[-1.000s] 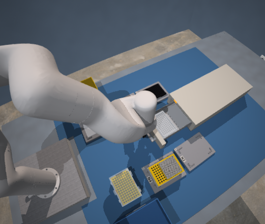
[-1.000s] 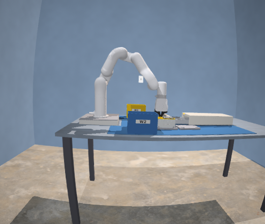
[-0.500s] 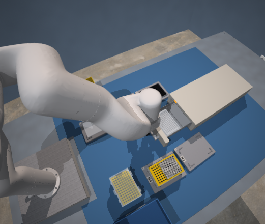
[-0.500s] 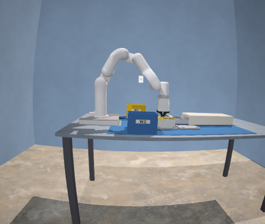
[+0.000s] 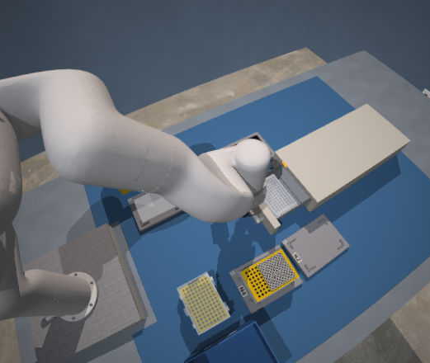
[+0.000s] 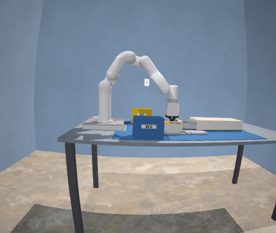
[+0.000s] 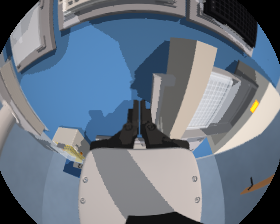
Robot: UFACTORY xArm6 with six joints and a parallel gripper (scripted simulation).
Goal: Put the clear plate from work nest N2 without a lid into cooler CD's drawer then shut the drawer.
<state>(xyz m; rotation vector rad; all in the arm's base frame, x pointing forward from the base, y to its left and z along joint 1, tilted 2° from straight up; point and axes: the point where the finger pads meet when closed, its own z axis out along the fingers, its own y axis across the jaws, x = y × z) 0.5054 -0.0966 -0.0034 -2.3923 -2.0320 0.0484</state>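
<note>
The end effector (image 7: 139, 124) is clenched on nothing, its dark fingers pressed together and pointing down just in front of the drawer's (image 5: 295, 184) pale front panel (image 5: 271, 219). The drawer stands pulled out of the cooler (image 5: 341, 150), toward the arm's base, and the cooler's lamp (image 5: 285, 164) shows amber at the housing's front corner. The clear plate (image 5: 279, 195) lies flat on the drawer's floor, partly hidden in the top view by the wrist.

Nest N2 (image 5: 316, 245) sits just beside the drawer, toward the bench's near edge, with nothing on it. Next to it another nest carries a yellow rack (image 5: 255, 281) half covered by a dark-patterned plate (image 5: 278, 266). A tip box (image 5: 203, 304) stands apart from that nest, toward the arm's base. The blue bin (image 6: 148, 127) marked W2 stands at the near edge, the yellow bin (image 6: 141, 113) behind it.
</note>
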